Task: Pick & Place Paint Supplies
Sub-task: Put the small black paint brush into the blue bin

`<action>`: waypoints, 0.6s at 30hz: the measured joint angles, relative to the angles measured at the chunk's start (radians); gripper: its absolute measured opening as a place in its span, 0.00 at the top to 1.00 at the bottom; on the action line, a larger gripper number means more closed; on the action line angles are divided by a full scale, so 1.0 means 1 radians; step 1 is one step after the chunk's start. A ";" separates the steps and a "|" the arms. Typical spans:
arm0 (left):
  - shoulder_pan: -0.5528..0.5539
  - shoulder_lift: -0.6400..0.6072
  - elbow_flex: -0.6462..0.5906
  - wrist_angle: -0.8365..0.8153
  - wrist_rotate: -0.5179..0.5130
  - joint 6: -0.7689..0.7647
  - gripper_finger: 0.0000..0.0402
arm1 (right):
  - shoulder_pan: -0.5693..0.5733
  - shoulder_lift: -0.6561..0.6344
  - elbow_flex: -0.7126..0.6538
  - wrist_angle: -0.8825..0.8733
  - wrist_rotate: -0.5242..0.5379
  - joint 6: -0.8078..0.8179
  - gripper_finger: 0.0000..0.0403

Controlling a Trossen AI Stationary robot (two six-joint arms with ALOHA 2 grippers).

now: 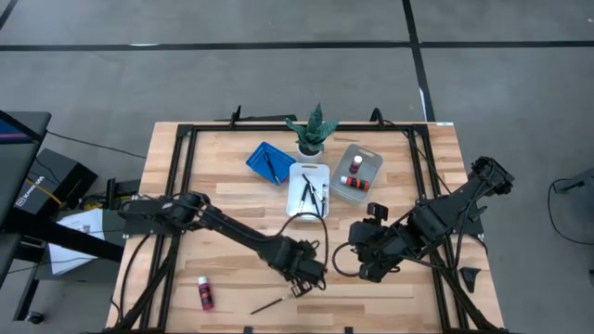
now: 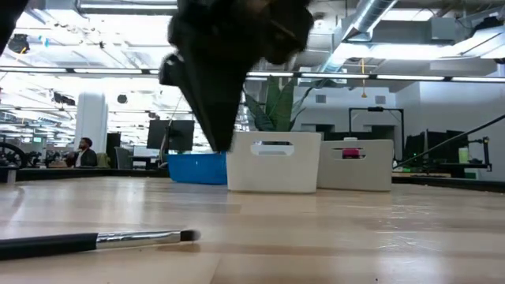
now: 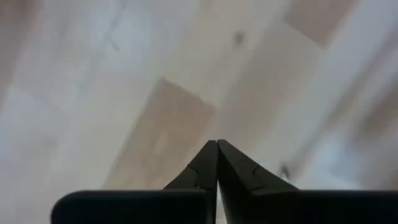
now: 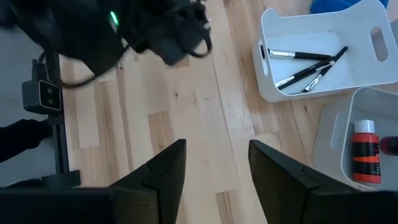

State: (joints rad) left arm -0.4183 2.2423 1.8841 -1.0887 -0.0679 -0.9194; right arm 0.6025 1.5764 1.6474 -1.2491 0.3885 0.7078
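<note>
Wooden tabletop [image 1: 223, 186], high view: the left hand [image 1: 307, 275], pinched shut on nothing, hovers at 1 o'clock of a loose paintbrush [image 1: 274, 302]; a red bottle [image 1: 205, 293] lies at 9 o'clock of that brush. The right hand [image 1: 364, 263] waits at 3 o'clock of the left one, holding nothing. Low view: the brush [image 2: 95, 240] lies flat while the left hand [image 2: 223, 142] hangs apart from it, so a descent with the fingers shut would likely only push the brush. Left wrist view: closed fingertips [image 3: 216, 146] over bare wood, no brush between them. Right wrist view: fingers [image 4: 165, 168] stand wide; white tray [image 4: 273, 87] holds brushes, grey tray [image 4: 329, 134] a bottle.
</note>
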 joint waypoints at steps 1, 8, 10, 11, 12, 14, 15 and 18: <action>-0.003 -0.016 -0.018 0.013 0.024 -0.001 0.98 | 0.000 0.000 0.000 0.000 -0.002 0.000 0.58; -0.022 -0.059 -0.149 0.284 0.268 -0.021 0.77 | -0.001 0.000 0.000 0.004 -0.006 -0.005 0.58; -0.021 -0.059 -0.154 0.283 0.275 -0.030 0.70 | -0.001 0.000 0.000 0.004 -0.006 -0.008 0.58; -0.020 -0.059 -0.154 0.286 0.261 -0.030 0.68 | -0.001 0.000 0.000 0.005 -0.006 -0.008 0.58; -0.019 -0.059 -0.152 0.286 0.241 -0.030 0.67 | -0.002 0.000 0.000 0.005 -0.006 -0.008 0.58; -0.017 -0.059 -0.149 0.305 0.235 -0.026 0.66 | -0.003 0.000 0.000 0.005 -0.006 -0.009 0.58; -0.018 -0.059 -0.149 0.319 0.237 -0.023 0.66 | -0.004 0.000 0.000 0.005 -0.007 -0.013 0.58; -0.026 -0.044 -0.146 0.325 0.241 -0.022 0.68 | -0.009 0.000 0.000 0.006 -0.023 -0.024 0.58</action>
State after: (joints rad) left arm -0.4445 2.1985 1.7380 -0.7637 0.1733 -0.9417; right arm 0.5934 1.5764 1.6474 -1.2434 0.3652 0.6834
